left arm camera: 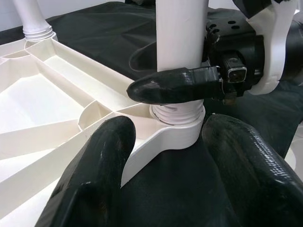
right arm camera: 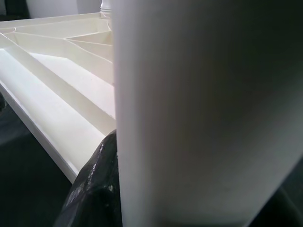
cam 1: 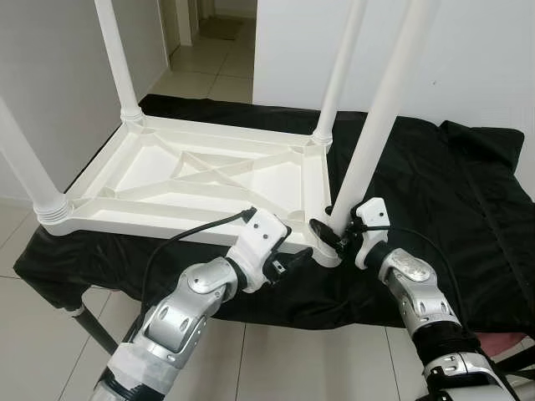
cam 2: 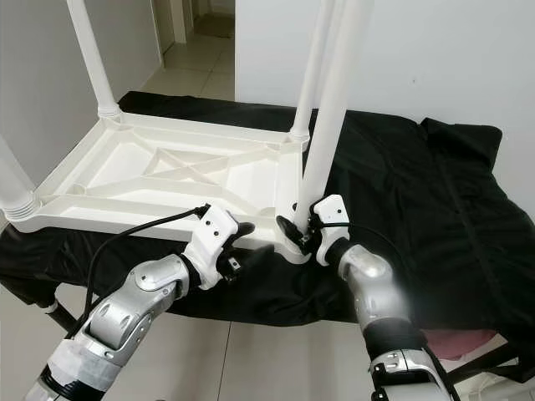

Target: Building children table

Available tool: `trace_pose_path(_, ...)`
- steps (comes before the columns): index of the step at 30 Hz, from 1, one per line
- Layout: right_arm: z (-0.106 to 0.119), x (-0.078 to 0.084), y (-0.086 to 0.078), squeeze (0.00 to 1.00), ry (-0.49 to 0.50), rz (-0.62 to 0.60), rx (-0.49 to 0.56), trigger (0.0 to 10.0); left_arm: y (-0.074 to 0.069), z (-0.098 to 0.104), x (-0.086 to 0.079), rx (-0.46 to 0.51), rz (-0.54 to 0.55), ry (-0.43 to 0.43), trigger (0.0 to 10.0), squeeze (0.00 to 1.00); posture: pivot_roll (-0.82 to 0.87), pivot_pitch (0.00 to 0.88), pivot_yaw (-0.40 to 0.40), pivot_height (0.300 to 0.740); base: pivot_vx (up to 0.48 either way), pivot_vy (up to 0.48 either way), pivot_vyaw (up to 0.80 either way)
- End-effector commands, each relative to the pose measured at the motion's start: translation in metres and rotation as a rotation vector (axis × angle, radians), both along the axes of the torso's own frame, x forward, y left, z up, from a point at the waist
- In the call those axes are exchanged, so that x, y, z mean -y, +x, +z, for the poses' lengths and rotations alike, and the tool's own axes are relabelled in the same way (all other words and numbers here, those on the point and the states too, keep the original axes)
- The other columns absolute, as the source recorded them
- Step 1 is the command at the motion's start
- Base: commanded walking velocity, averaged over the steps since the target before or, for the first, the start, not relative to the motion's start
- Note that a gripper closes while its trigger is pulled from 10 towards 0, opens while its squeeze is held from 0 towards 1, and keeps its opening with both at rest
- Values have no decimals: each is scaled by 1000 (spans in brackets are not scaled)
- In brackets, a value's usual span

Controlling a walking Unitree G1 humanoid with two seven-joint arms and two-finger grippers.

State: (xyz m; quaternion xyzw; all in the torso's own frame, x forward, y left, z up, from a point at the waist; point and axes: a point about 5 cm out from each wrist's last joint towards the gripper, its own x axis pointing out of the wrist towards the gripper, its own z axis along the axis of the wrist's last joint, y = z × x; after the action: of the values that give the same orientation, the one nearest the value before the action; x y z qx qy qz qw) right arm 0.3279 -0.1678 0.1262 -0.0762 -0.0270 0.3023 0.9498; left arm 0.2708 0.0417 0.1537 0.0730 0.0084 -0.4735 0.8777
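A white plastic table (cam 1: 209, 175) lies upside down on a black cloth (cam 1: 435, 192). At its near right corner stands a white leg (cam 1: 372, 125), its threaded end in the corner socket (left arm camera: 177, 130). My right gripper (cam 1: 333, 236) is shut on this leg just above the socket, one black finger (left arm camera: 175, 85) crossing the leg's front. In the right wrist view the leg (right arm camera: 203, 109) stands right against the camera, a finger (right arm camera: 94, 189) beside it. My left gripper (cam 1: 294, 261) is open, its fingers (left arm camera: 94, 179) spread just short of that corner and holding nothing.
Three other legs stand upright in their corners: far left (cam 1: 117, 58), near left (cam 1: 29, 175), far right (cam 1: 338, 75). A white wall (cam 1: 468, 58) rises behind the cloth, and a doorway (cam 1: 209, 33) opens at the back. Tiled floor (cam 1: 276, 359) lies below the near edge.
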Motion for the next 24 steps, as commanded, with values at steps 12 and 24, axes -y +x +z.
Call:
trace_pose_path(12,6,-10,-9,0,63,-196,53,10000,1,-1,3,-4,-30,5,10000,0,28,22,-37,740,0,0,0)
trace_pose_path(24,0,-25,-24,0,174,-562,3,10000,2,-3,0,-11,-17,8,10000,0,22,30,-39,740,0,0,0)
